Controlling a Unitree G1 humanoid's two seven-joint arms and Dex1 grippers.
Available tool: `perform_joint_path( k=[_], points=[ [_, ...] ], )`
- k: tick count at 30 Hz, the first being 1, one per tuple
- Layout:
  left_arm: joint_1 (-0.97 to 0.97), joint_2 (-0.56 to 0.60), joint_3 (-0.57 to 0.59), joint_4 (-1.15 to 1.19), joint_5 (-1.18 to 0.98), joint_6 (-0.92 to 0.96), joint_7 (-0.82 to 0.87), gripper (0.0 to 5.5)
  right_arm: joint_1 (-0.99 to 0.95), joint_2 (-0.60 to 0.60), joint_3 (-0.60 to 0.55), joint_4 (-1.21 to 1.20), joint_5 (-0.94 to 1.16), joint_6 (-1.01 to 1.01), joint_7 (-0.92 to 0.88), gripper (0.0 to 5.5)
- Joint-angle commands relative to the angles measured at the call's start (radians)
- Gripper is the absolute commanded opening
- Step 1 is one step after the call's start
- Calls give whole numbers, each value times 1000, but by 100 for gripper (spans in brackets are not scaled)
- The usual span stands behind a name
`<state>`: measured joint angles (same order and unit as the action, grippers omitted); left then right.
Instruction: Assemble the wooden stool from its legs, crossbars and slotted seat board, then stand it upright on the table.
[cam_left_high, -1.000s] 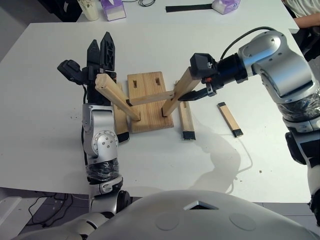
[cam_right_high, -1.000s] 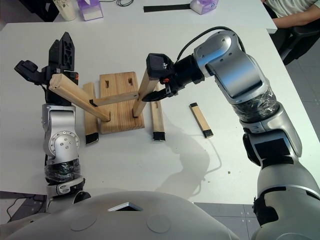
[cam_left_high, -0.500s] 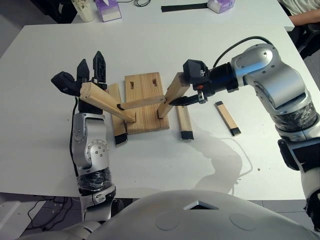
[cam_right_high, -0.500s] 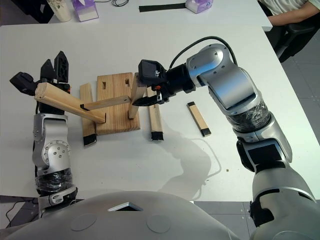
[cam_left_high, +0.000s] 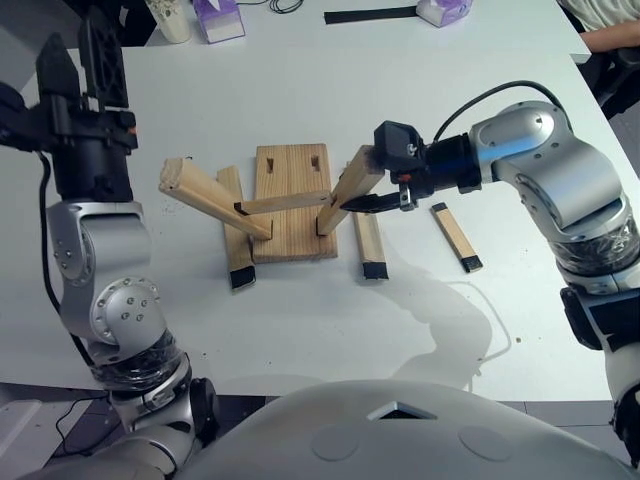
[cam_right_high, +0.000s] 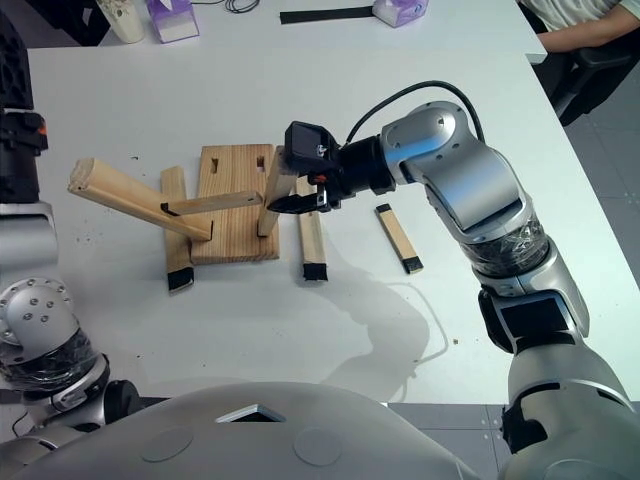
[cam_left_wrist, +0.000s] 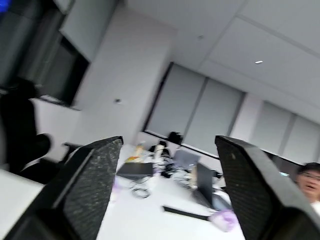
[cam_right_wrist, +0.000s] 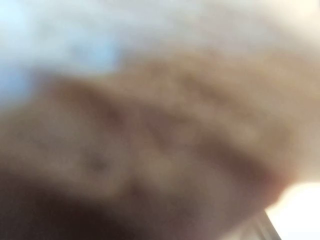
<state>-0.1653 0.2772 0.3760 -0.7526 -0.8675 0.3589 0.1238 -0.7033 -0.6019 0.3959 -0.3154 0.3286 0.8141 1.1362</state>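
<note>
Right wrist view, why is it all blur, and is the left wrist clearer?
Right wrist view: out of focus, tan wood against the lens, likely the leg the right pincer grips in the left eye view. Left wrist view: clearer, open left pincer, soft room.

Both eye views look down on one table (cam_left_high: 300, 80); left wrist faces the room (cam_left_wrist: 200, 110), right wrist hugs a leg (cam_right_wrist: 150, 125).

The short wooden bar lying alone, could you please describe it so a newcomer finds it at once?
On the white table, look to the robot's right of the slotted seat board, past the right gripper. The bar lies flat by itself, touching nothing; it is shorter than the flat leg beside it.
</note>
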Motion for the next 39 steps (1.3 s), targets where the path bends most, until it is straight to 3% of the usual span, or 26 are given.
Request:
perform_joint_path(
  k=[1,5,8,17,22,31,39],
  points=[
    [-72,61,-166,-198,-147,146,93,271,38,-8,43,1,20,63,0,200],
    [-23,160,-337,-252,-47,327,148,200,22,-4,48,-7,32,75,3,200],
    [32,170,-450,-240,50,383,154,151,10,1,48,-18,41,88,3,200],
    [203,100,-593,-262,256,401,181,1,-16,-33,49,-21,50,102,20,200],
    [296,71,-602,-262,324,385,177,0,-35,-36,58,-24,62,119,25,200],
    [423,-28,-718,-121,550,245,169,0,-148,8,127,-13,82,158,61,200],
    [420,-128,-702,-166,609,165,144,0,-89,-73,166,-34,43,95,92,200]
  ],
)
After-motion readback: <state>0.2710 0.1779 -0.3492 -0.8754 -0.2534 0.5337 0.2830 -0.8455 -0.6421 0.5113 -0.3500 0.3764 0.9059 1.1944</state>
